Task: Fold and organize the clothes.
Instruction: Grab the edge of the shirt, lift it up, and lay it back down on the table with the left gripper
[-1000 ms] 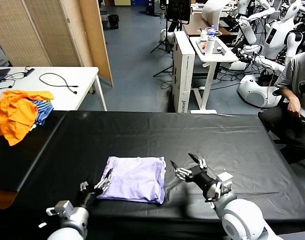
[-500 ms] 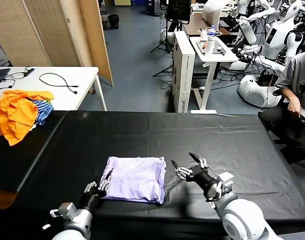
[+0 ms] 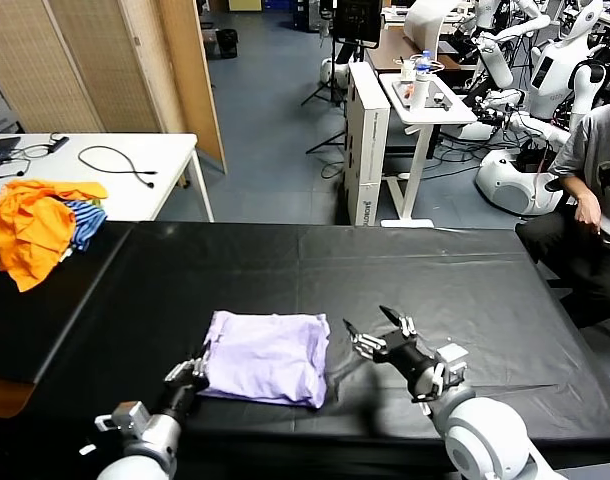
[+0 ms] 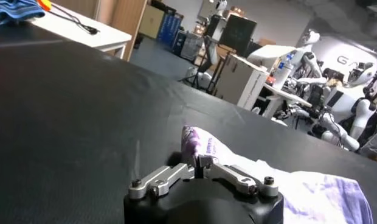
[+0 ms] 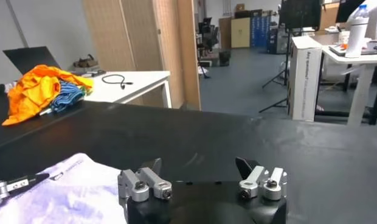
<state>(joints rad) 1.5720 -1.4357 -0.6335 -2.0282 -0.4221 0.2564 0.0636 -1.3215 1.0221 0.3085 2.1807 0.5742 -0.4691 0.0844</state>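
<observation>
The pale lavender T-shirt lies folded into a rough square on the black table, plain side up. My left gripper is at the middle of its left edge, with its fingers closed on the cloth edge; the left wrist view shows the jaws pinching the shirt's left edge. My right gripper is open and empty, just right of the shirt, a little above the table. In the right wrist view the right gripper faces bare table, with the shirt to one side.
Orange garments and a blue-and-white striped cloth are heaped at the table's far left. A white table with cables stands behind. A seated person is at the far right.
My left gripper has moved in to the middle of the shirt's left edge and shut on it. The shirt has shifted slightly left. The right gripper has barely moved.
</observation>
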